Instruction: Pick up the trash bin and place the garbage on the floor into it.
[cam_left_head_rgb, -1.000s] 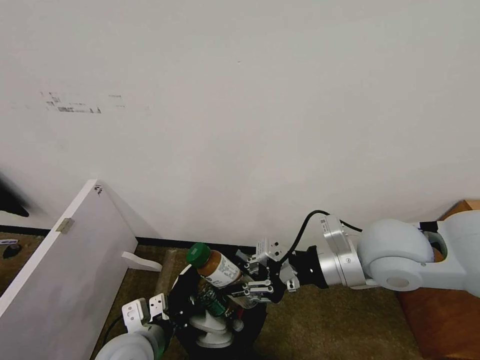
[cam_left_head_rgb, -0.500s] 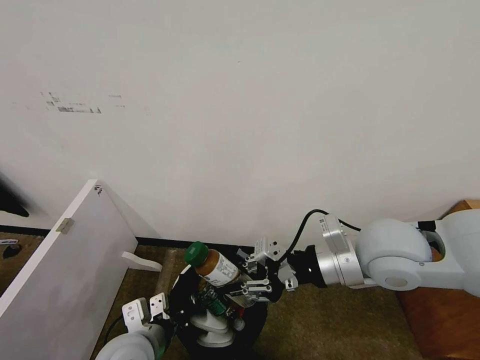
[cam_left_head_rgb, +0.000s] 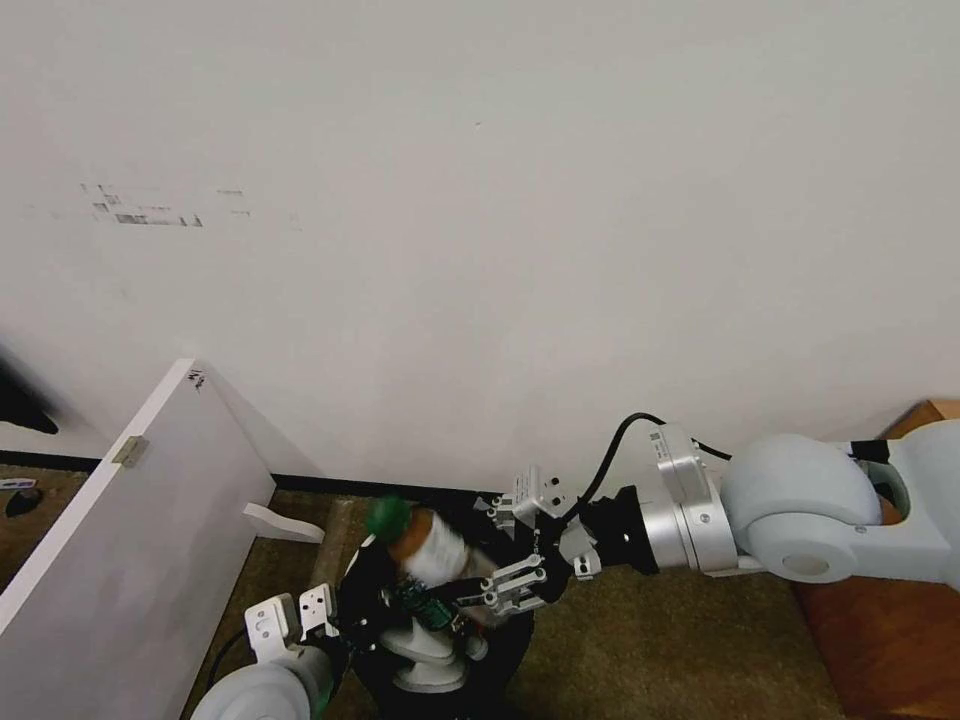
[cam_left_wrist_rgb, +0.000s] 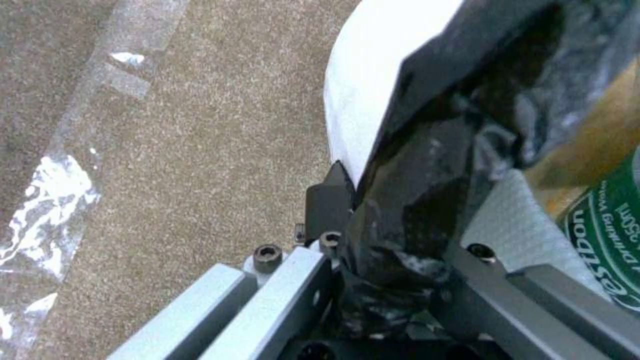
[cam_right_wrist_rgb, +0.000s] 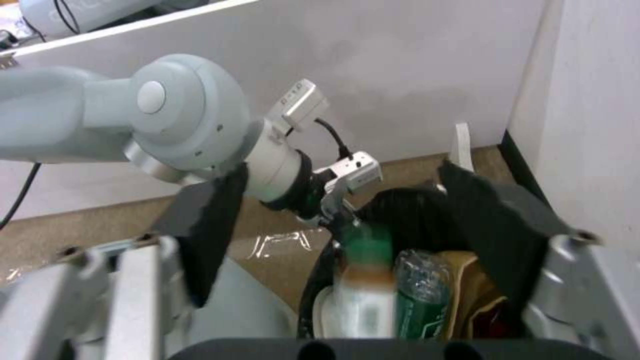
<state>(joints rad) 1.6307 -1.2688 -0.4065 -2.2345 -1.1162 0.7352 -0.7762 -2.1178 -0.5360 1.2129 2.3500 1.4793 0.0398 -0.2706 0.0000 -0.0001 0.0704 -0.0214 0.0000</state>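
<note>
With the right gripper (cam_left_head_rgb: 500, 590) spread open at 3 o'clock of the falling bottle (cam_left_head_rgb: 420, 545) and the left gripper (cam_left_wrist_rgb: 373, 280) clamped on the trash bin (cam_left_head_rgb: 440, 640) rim, the bottle is dropping into the bin.

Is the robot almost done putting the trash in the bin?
Partly. The trash bin is gripped at its black-lined rim by the left end effector, and a green-labelled bottle and a brown paper bag already sit inside. Right now the right end effector is open above the bin, with a green-capped bottle blurred just over the opening. What other litter is left on the floor cannot be told.
</note>
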